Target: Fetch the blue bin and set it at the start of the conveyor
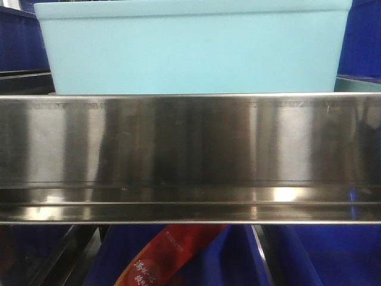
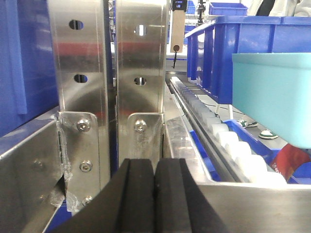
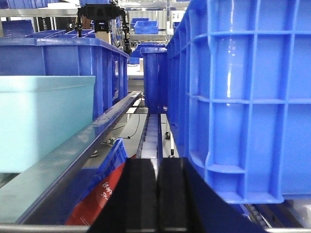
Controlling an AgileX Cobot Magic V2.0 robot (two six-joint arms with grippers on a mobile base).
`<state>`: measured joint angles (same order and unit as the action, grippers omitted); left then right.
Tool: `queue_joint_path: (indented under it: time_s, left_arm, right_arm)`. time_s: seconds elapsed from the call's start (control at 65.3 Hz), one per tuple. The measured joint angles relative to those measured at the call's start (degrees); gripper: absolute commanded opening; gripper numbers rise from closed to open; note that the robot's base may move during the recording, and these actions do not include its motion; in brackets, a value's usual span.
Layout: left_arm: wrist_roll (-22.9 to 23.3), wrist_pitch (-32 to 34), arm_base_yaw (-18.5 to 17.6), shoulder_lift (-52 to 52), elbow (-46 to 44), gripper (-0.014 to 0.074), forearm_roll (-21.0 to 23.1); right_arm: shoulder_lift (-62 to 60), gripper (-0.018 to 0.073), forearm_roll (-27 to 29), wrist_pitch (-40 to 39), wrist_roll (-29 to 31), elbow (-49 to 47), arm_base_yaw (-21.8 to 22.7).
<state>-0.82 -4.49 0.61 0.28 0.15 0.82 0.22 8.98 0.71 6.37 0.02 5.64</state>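
So, we've got the blue bin (image 1: 190,50) sitting at the shelf's front edge behind the steel rail (image 1: 190,149), between our left gripper (image 2: 155,187) and right gripper (image 3: 159,187), both pinched together on nothing.

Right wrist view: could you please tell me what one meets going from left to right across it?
The blue bin → the stainless-steel rail → the right gripper → the near royal-blue ribbed bin.
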Motion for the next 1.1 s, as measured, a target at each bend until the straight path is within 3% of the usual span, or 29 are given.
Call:
queue_joint_path:
  time_s: [0.521,0.857,1.102]
  left_arm:
    - [0.0,0.24,0.0,0.0,0.0,-0.0111,0.0]
    - [0.0,5.67,0.0,0.0,0.0,-0.0111,0.0]
    - [0.0,6.91,0.0,0.0,-0.12,-0.0111,0.0]
  right_arm:
    - [0.0,-0.0162,0.0,0.0,0.0,0.0,0.0]
    - [0.0,-0.0162,0.0,-0.12,0.0,0.0,0.0]
    - [0.0,-0.0162,0.31,-4.88,0.0,0.0,0.0]
